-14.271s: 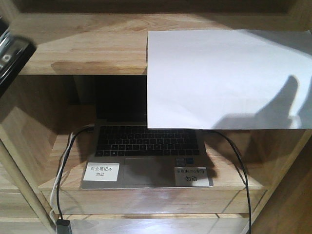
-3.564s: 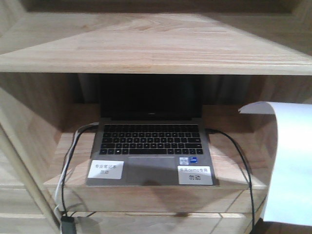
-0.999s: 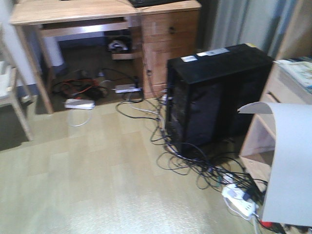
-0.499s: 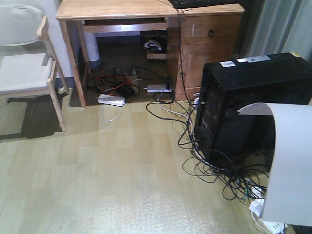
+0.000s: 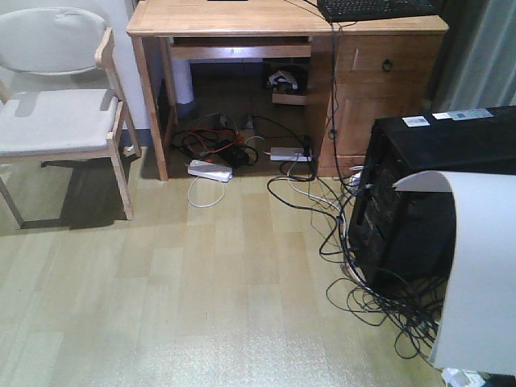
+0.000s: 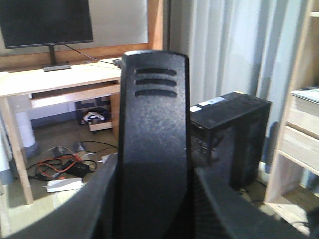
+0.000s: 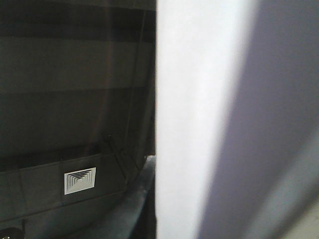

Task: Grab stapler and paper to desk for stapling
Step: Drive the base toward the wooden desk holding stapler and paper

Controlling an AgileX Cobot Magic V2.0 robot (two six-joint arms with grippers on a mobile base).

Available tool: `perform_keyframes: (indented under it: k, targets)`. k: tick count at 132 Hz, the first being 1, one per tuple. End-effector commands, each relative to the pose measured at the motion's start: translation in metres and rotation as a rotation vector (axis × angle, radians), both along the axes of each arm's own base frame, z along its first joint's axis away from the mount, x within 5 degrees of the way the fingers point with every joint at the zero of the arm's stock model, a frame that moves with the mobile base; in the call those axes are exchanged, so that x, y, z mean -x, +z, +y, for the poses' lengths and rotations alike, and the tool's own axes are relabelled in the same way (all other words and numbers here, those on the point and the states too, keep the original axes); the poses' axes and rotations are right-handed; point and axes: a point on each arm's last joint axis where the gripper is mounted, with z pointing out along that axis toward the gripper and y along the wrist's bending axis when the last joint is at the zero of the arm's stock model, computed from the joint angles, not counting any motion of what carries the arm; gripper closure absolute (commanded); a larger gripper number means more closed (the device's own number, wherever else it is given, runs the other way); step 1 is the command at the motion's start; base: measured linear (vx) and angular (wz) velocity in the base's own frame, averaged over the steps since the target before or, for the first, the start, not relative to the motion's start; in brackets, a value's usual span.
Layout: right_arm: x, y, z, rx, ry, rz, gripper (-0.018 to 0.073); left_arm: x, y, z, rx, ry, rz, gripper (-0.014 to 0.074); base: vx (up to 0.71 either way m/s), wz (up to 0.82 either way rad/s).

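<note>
Front-facing view: the desk [image 5: 242, 16] has shifted right toward the paper [image 5: 484, 274]; our left gripper [image 6: 154, 209] clamps the stapler [image 6: 152, 124], while the right gripper [image 7: 143, 191] holds the paper.

On your left arm: two fingers [image 6: 94, 209], dark matt plastic, smooth and broadly curved, one at each lower side of the wrist view. On your right arm: one finger [image 7: 135, 196] showing, dark grey, rounded edge, faint sheen; remainder hidden.
</note>
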Motion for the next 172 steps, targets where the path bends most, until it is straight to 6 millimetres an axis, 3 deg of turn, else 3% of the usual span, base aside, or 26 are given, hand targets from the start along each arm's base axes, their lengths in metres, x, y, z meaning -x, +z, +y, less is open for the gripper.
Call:
perform_keyframes:
  k: [1,172]
  targets:
    - [0.0034,0.0085,-0.0003,-0.004,-0.006,-0.048,0.0561,0.0012,0.0195,-0.0001,0.060,-0.012,-0.122,0.0603,0.16,0.11]
    - [0.0035,0.0085,-0.0003,-0.004,-0.006,-0.048,0.0561,0.0012,0.0195,-0.0001,0.060,-0.012,-0.122,0.0603,0.30,0.06]
